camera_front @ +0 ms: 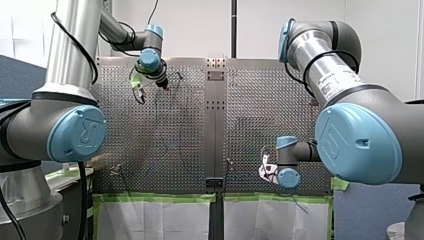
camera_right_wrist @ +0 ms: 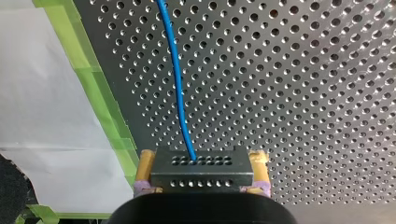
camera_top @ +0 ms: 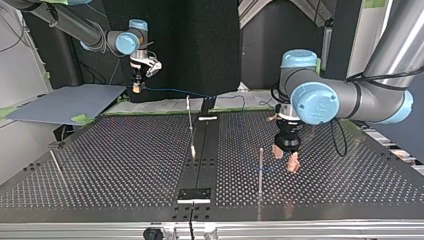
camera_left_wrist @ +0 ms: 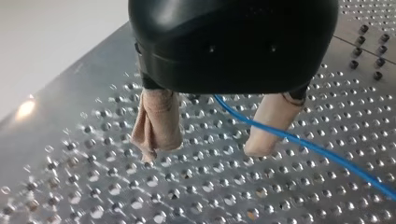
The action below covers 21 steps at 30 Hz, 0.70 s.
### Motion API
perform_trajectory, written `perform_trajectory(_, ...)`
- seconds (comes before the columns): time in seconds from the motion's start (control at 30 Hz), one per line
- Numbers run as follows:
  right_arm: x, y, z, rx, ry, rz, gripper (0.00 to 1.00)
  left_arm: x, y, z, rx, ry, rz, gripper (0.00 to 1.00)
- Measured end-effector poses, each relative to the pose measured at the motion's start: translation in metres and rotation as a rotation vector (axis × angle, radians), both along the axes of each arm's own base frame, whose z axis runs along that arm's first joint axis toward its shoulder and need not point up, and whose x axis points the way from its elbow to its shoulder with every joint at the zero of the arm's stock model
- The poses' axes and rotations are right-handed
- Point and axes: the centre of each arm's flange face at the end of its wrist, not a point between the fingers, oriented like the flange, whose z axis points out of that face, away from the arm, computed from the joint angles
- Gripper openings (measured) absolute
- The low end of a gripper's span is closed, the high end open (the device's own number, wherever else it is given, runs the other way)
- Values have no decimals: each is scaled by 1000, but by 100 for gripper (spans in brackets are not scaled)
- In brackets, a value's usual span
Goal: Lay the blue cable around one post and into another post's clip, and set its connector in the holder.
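Observation:
The thin blue cable [camera_right_wrist: 176, 70] runs out over the perforated table [camera_right_wrist: 303, 93] from a dark grey connector block [camera_right_wrist: 201, 173]. My right gripper [camera_right_wrist: 201, 156] is shut on that block, its yellow pads on both sides. In the top view my right gripper [camera_top: 136, 86] hangs at the far left edge, with the cable [camera_top: 175, 91] leading right. My left gripper [camera_left_wrist: 212, 140] stands open just above the board, and the cable [camera_left_wrist: 299, 142] passes between its beige fingers [camera_left_wrist: 156, 126]. In the top view my left gripper [camera_top: 286, 157] is beside a thin upright post [camera_top: 260, 170].
A second post [camera_top: 189, 120] stands at mid-table and a third, leaning post [camera_top: 56, 165] at the top view's left. A dark holder block [camera_top: 195, 194] sits on the centre strip at the near edge. Green tape [camera_right_wrist: 100, 107] lines the board's edge by my right gripper.

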Motion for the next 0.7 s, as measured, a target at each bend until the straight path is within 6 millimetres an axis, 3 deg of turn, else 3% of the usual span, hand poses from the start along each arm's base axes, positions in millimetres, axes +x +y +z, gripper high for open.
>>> perform_trajectory(0.2, 0, 0, 0, 0, -1, 0, 0, -10, 1, 17, -1, -24, 8, 100)
perform_trajectory(0.7, -1, 0, 0, 4, 0, -2, 0, -44, -9, 17, 28, 7, -52, 100)
